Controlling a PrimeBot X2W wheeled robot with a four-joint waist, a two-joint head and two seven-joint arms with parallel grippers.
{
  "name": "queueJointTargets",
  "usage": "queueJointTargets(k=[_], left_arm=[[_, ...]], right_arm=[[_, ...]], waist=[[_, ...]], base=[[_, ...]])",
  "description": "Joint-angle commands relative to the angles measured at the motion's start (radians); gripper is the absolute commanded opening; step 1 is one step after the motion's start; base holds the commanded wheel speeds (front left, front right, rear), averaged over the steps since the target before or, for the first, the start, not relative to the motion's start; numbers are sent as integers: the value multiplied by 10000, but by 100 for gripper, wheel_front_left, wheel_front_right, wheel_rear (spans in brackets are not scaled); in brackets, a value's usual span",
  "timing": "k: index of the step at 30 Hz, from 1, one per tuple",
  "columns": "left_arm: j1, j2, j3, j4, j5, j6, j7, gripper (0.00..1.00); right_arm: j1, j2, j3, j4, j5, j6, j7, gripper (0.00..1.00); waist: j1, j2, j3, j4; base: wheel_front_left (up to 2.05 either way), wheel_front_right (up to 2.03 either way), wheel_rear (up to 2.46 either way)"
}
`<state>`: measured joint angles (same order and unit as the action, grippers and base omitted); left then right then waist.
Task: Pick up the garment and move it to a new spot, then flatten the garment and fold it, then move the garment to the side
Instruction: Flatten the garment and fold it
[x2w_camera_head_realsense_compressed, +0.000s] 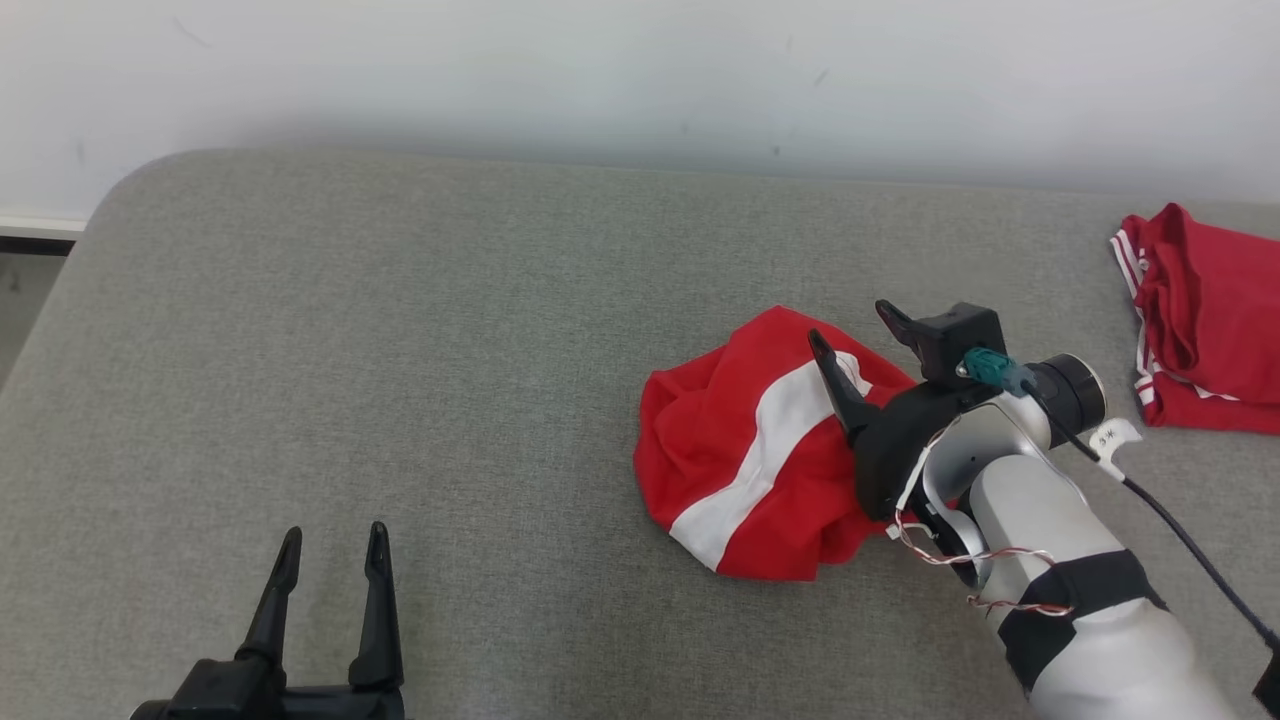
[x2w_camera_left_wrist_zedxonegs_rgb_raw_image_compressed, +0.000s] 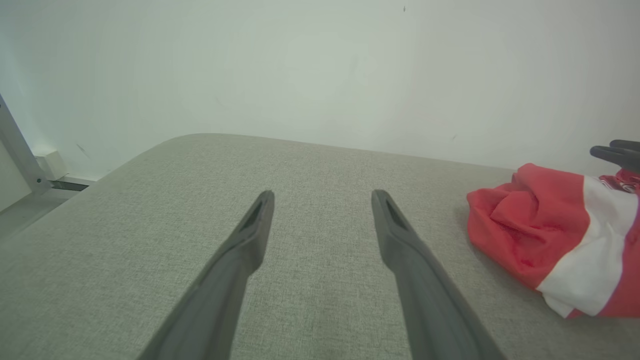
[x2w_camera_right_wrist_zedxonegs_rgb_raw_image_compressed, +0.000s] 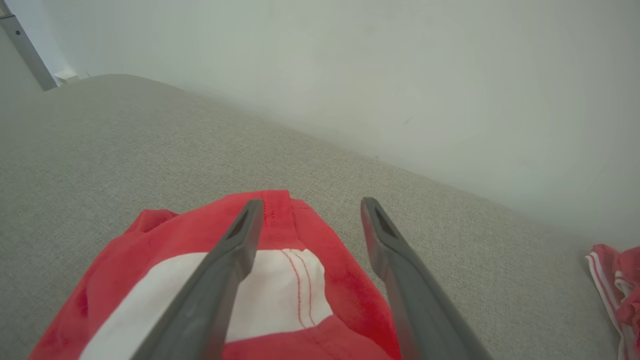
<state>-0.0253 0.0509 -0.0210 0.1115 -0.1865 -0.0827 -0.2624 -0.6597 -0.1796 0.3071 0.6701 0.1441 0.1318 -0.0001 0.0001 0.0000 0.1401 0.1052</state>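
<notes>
Your right gripper (x2w_camera_head_realsense_compressed: 852, 325), reaching in from lower right, hangs spread over the garment (x2w_camera_head_realsense_compressed: 740, 450) (nothing held); left gripper (x2w_camera_head_realsense_compressed: 334, 533) sits low, also spread.

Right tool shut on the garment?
No: the right tool has both fingers spread wide over the red-and-white garment, with no cloth pinched between them.

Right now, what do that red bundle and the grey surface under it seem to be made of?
Red garment: seemingly thin matte cloth; it crumples into soft folds and shows stitched seams. Grey surface: likely upholstery fabric, matte; a coarse weave shows and its corner is rounded.
</notes>
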Motion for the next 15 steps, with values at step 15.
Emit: queueJointTargets(k=[15], left_arm=[[70,-12,-27,-3,-226,3,-17,100]], right_arm=[[-201,-1096,2071,-25,2730,-28,3096,100]], waist=[[-1,0,-134,196]], base=[[0,0,0]])
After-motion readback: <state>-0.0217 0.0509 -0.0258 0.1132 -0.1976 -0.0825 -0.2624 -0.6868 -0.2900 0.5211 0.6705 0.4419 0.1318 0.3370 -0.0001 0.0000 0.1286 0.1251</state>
